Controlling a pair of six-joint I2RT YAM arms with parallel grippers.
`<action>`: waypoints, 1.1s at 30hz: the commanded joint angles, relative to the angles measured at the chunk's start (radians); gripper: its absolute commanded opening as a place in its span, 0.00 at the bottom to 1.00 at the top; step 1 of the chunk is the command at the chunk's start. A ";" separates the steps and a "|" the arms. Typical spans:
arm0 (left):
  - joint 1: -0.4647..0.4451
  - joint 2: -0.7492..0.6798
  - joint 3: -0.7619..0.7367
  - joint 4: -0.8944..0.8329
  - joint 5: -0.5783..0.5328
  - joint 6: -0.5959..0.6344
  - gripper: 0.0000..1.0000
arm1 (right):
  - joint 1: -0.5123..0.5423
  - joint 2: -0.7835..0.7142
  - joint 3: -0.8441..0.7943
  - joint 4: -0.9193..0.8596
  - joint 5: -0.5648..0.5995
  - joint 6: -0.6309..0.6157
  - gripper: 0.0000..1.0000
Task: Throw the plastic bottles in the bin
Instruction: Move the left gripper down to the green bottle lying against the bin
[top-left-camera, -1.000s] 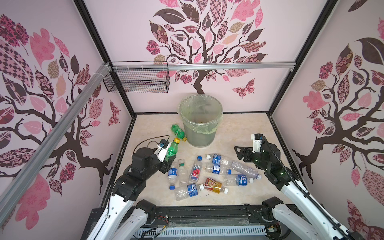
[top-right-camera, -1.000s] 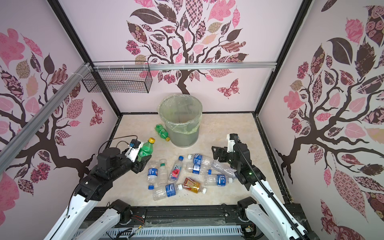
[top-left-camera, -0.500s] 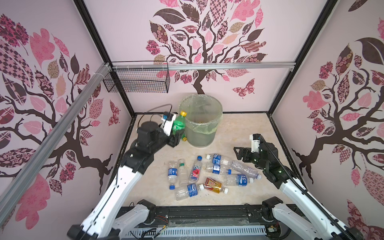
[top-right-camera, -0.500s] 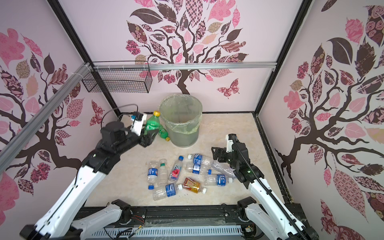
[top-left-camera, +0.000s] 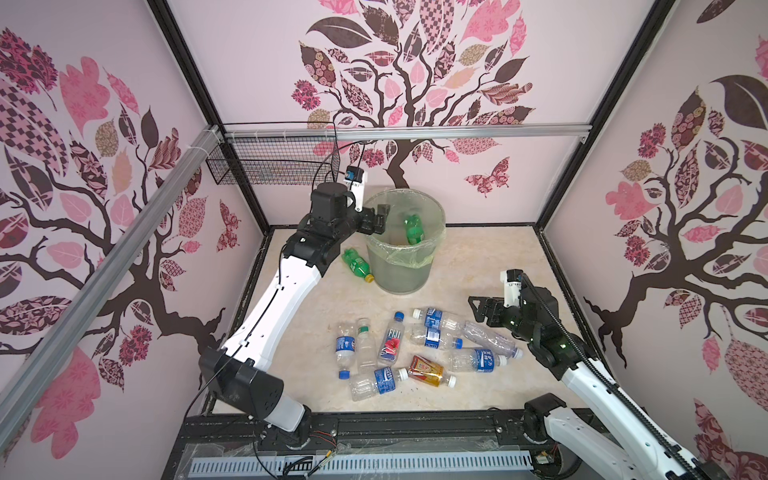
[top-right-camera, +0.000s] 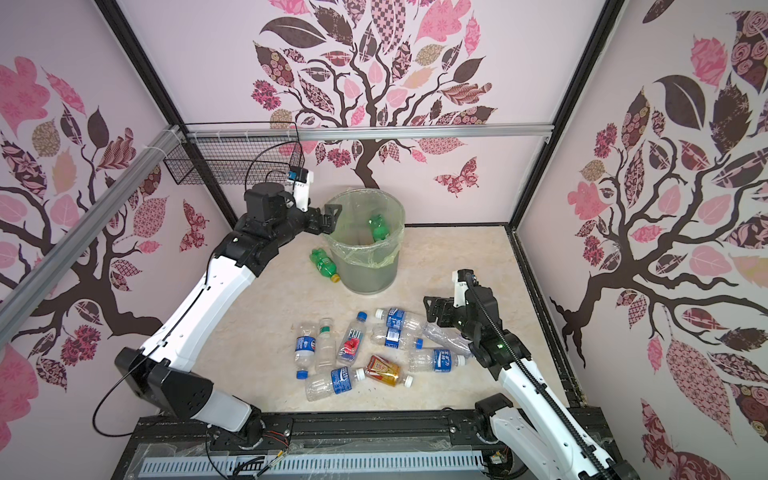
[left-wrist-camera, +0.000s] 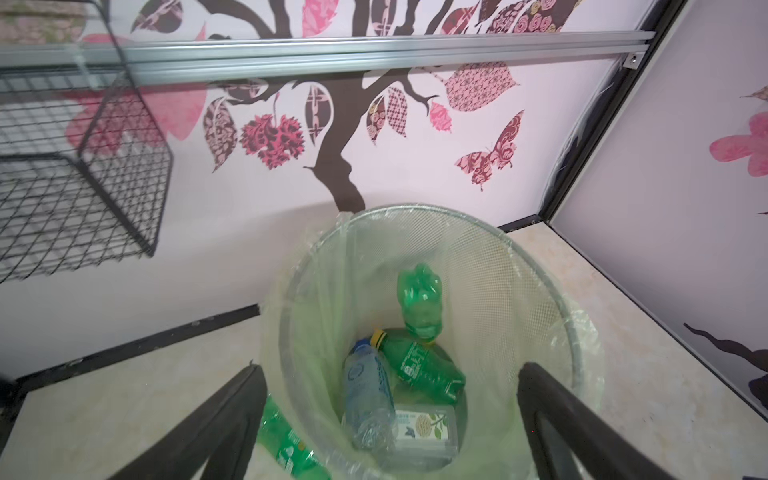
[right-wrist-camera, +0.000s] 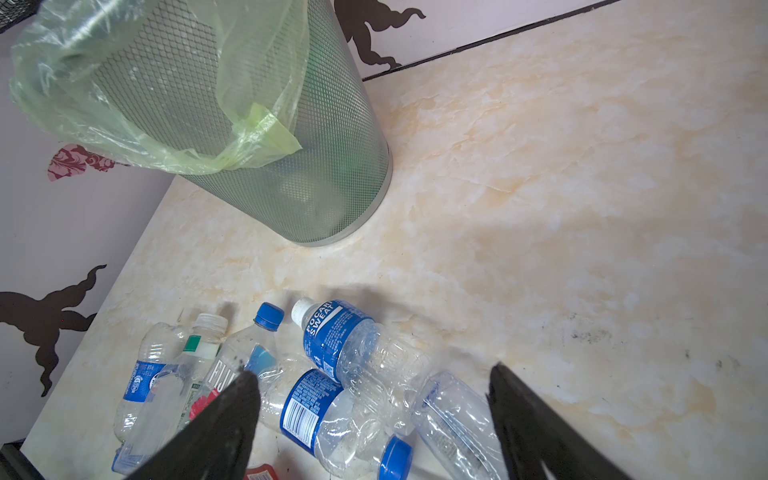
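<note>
Left end effector (top-left-camera: 379, 217) at the near rim of the bin (top-left-camera: 399, 276), jaws spread wide and empty, as the left wrist view confirms (left-wrist-camera: 389, 368). A green bottle (left-wrist-camera: 419, 301) sits inside the bin, clear of the jaws, above other bottles (left-wrist-camera: 370, 395) at the bottom. A second green bottle (top-left-camera: 356, 264) lies on the surface (top-left-camera: 478, 257), touching the bin's foot. Right end effector (top-left-camera: 478, 309), jaws apart and holding nothing, hovers over the clear bottles (right-wrist-camera: 345, 340) lying clustered near the amber bottle (top-left-camera: 428, 370).
</note>
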 joint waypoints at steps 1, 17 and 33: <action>0.054 -0.128 -0.111 0.008 -0.035 -0.064 0.98 | -0.004 0.012 0.030 -0.006 -0.011 -0.009 0.88; 0.087 -0.034 -0.230 -0.189 -0.332 -0.330 0.98 | -0.004 0.014 0.023 0.000 -0.033 0.000 0.89; 0.228 0.381 -0.021 -0.172 0.011 -0.466 0.98 | -0.004 -0.006 0.035 -0.034 -0.016 -0.003 0.90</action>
